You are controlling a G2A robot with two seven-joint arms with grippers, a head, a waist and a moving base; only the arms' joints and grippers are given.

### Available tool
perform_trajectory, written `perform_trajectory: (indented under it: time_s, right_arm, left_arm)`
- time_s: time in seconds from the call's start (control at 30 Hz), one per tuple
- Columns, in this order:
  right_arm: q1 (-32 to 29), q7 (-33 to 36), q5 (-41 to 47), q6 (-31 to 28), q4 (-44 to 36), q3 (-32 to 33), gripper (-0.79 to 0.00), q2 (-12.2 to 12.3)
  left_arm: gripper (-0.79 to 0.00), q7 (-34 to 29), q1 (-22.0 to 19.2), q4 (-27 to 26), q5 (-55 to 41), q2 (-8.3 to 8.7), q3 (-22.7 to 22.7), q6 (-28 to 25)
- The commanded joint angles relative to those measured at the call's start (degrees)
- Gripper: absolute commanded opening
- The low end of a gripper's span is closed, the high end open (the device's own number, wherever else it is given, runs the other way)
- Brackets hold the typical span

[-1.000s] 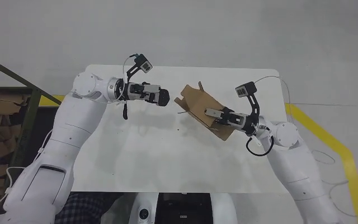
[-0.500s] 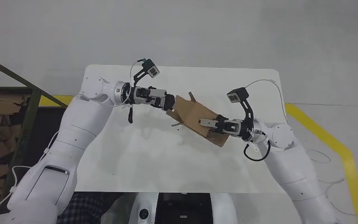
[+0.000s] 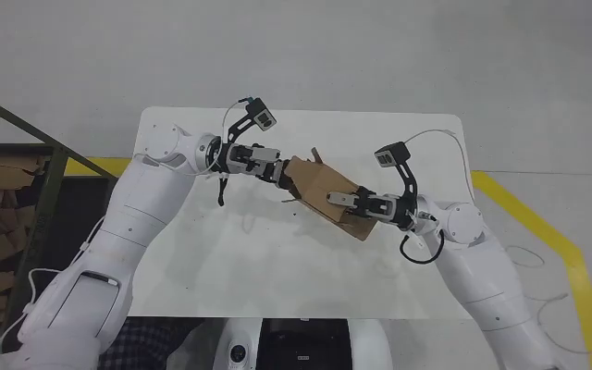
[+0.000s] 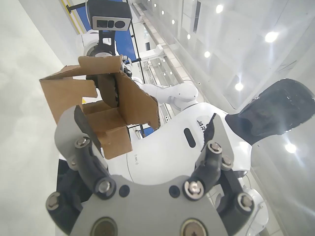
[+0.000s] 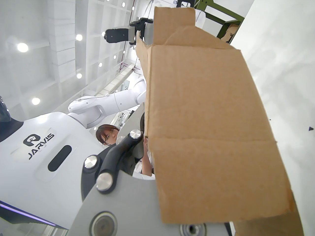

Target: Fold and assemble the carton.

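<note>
A brown cardboard carton [image 3: 324, 190], partly folded with loose flaps, is held tilted above the middle of the white table [image 3: 231, 268]. My right gripper [image 3: 341, 199] is shut on the carton's wall from the right side. In the right wrist view one finger [image 5: 125, 146] presses against the carton [image 5: 204, 114], and the other finger is hidden behind the cardboard. My left gripper [image 3: 280, 172] is open at the carton's left end. In the left wrist view one finger [image 4: 78, 121] lies against a small flap of the carton [image 4: 103, 94], while the other finger [image 4: 212, 130] stands well apart.
A green metal frame [image 3: 37, 157] stands off the table's left edge, with cardboard pieces [image 3: 14, 176] beside it. A yellow floor line [image 3: 518, 213] runs on the right. Bare table surface lies in front of and behind the carton.
My left gripper has moved right across the table until it reached the carton's left end. My right gripper has shifted the carton slightly left and nearer the table's middle.
</note>
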Motion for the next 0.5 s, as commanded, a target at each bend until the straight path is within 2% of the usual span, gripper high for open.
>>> perform_trajectory:
  time_s: [0.0,0.47]
  right_arm:
    - [0.0,0.1,0.1,0.1,0.0,-0.1,-0.785,0.0]
    - [0.0,0.3,0.7,0.2,-0.1,-0.4,-0.785,0.0]
  left_arm:
    - [0.000,0.0,-0.1,-0.3,-0.2,-0.14,0.5,0.2]
    - [0.000,0.0,0.3,-2.7,-0.4,0.07,2.3,1.0]
